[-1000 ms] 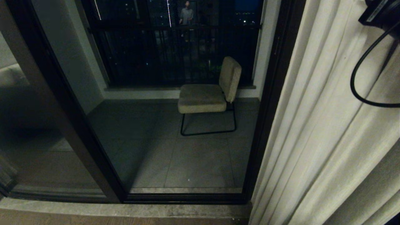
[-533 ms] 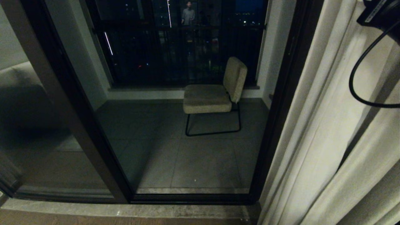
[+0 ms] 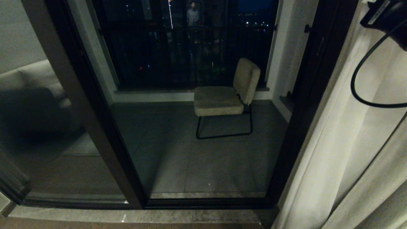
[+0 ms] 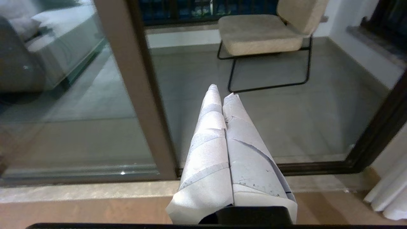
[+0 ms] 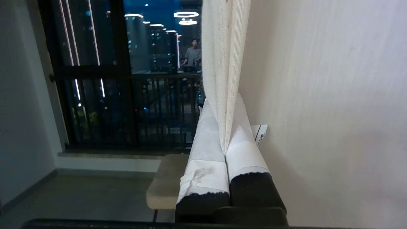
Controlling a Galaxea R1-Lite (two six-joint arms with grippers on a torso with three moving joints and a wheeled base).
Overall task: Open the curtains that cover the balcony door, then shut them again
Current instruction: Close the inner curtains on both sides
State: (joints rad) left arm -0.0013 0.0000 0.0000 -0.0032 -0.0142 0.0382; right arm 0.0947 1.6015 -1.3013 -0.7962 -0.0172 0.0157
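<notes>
The cream curtains (image 3: pixel 349 143) hang bunched at the right of the balcony door (image 3: pixel 105 140), whose glass panes stand uncovered. In the right wrist view my right gripper (image 5: pixel 222 105) is shut on a folded edge of the curtains (image 5: pixel 222 63), the fabric pinched between its taped fingers (image 5: pixel 206 149); a wide panel hangs right beside it. Only that arm's black wrist and cable (image 3: pixel 384 16) show at the head view's top right. My left gripper (image 4: pixel 222 90) is shut on nothing, low in front of the door's sill.
A beige chair (image 3: pixel 222 98) on a black frame stands on the balcony behind the glass, before a dark railing (image 3: pixel 190 54). A person's reflection (image 3: pixel 192 14) shows in the glass. A stone sill (image 3: pixel 159 216) runs along the door's foot.
The whole head picture has shifted right, so the camera has moved. The curtains' edge has drawn further right than the chair, baring more of the door's right frame.
</notes>
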